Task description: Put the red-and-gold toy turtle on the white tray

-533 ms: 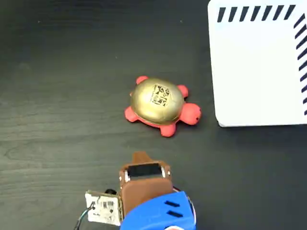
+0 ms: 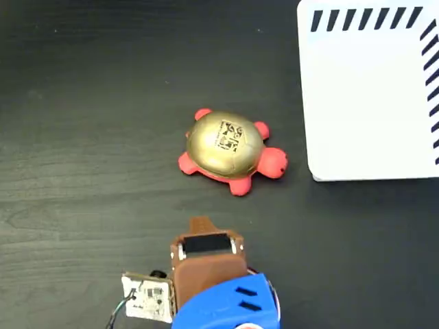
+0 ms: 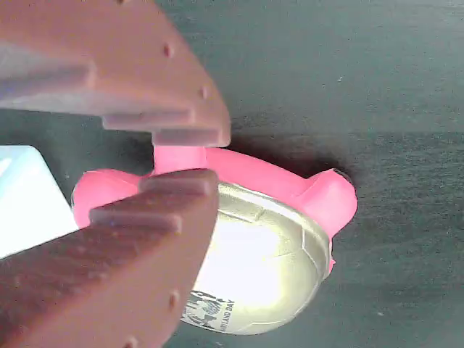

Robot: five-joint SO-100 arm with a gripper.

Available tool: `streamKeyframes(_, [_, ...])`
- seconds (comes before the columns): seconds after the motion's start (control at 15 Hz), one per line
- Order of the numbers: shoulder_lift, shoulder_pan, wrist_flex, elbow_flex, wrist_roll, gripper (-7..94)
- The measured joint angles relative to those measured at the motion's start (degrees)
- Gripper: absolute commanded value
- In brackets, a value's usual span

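Nothing has visibly shifted in the last half second; the tool point(image 2: 199, 225) stays low in the frame, jaws slightly parted, holding nothing; the red-and-gold toy turtle point(image 2: 226, 151) sits mid-frame on the worktop point(image 2: 89, 137), apart from the white tray point(image 2: 370, 103) at upper right; grasp not yet begun.

Gold-shelled red turtle point(image 2: 228, 152) upright on dark table, left of white striped tray point(image 2: 370, 96)
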Motion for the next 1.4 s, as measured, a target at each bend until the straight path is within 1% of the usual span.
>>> streamKeyframes(0.8, [0.0,-0.3,0.0,0.0,0.0,0])
streamKeyframes(1.13, [-1.9,-4.6,-0.3,0.0,-1.9,0])
streamKeyframes(1.27, [-8.0,-4.4,-3.7,-0.3,-0.6,0])
streamKeyframes(1.4, [-21.6,-3.2,-9.2,-4.5,0.0,0])
